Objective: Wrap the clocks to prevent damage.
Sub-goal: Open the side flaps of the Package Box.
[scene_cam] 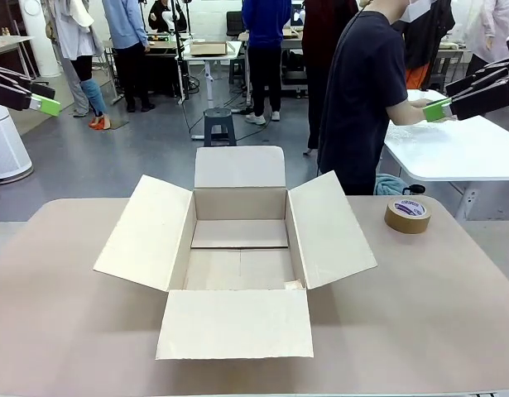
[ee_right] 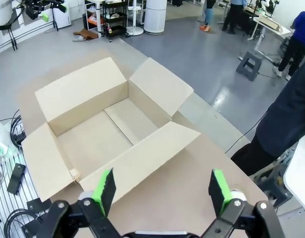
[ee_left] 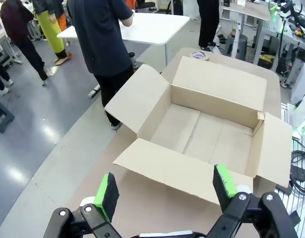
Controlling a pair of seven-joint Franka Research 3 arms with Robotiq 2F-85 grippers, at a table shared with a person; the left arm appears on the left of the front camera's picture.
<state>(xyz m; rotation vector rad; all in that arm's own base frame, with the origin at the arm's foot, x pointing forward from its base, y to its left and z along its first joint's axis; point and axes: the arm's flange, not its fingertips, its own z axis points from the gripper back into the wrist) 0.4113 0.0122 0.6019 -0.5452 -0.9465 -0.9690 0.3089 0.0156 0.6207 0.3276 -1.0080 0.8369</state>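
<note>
An open, empty cardboard box [scene_cam: 239,203] sits mid-table with all its flaps spread outward; it also lies below both wrist cameras [ee_left: 214,105] [ee_right: 88,110]. The clocks are out of view. My left gripper [scene_cam: 35,93] hangs high at the left edge, open, with nothing between its green pads [ee_left: 165,184]. At the right edge my right gripper [scene_cam: 454,93] is raised too, open and holding nothing [ee_right: 162,186]. A person [scene_cam: 366,91] in a dark shirt stands beyond the far side, turned toward another table.
A roll of brown packing tape [scene_cam: 407,215] [ee_left: 199,55] lies on the table right of the box. The person's hands rest on a white table [scene_cam: 453,153] behind it. Bare tabletop [scene_cam: 64,331] surrounds the box. Other people stand farther back.
</note>
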